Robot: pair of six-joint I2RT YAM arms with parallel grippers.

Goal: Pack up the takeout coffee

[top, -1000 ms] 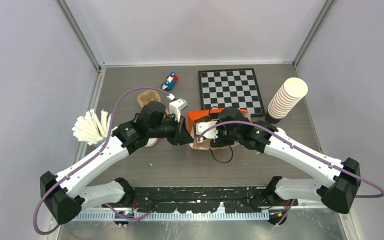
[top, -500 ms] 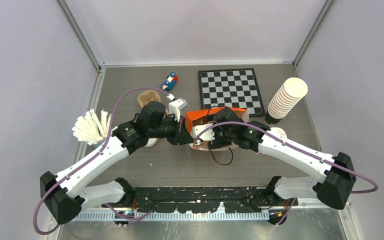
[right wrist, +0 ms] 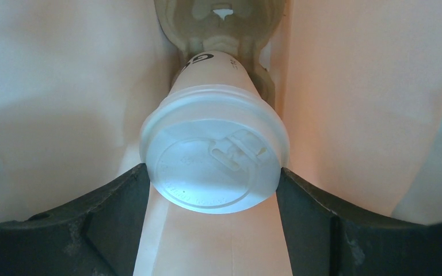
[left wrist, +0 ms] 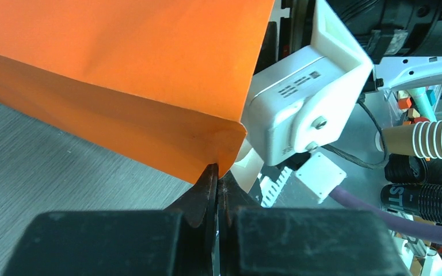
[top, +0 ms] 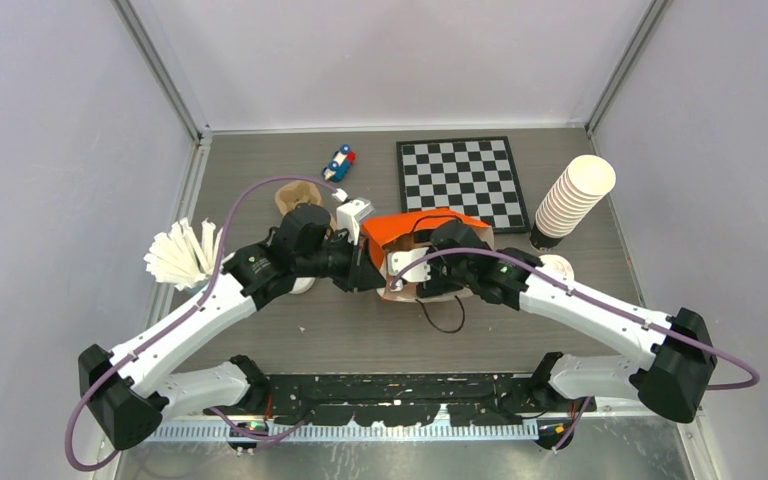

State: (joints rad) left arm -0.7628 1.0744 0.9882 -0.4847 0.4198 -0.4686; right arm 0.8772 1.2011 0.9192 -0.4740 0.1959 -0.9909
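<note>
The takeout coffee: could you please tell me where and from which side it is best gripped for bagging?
Grip the takeout coffee at its top, by the lid rim, pinched on opposite sides, coming from the lid end. The cup narrows toward its base, so the wide rim likely resists slipping, and the base is free to lead into the orange bag. The right gripper holds it so.

Grey wood-grain table [top: 250, 160] between pale lilac walls [top: 390, 60], metal corner posts [top: 160, 70].
</note>
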